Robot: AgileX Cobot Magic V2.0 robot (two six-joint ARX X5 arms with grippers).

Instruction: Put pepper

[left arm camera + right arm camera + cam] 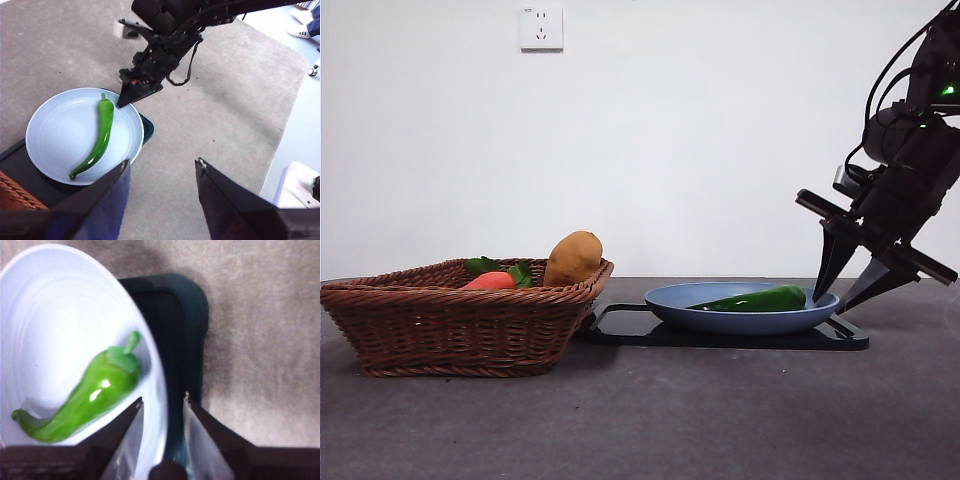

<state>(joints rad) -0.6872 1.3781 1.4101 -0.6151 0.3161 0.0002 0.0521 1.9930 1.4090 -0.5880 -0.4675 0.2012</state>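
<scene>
The pepper lies in the blue plate — my right claw hangs spread at the plate's rim, empty. Bare table beyond; my left claw is spread too.

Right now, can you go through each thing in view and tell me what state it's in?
Long glossy green pepper: lying flat in the plate, not gripped.
Round pale blue plate: resting on the black tray.
Woven wicker basket: holding the tan potato and an orange-red vegetable.
Right end effector: open, at the plate's rim.
Left end effector: open, raised, empty.
</scene>
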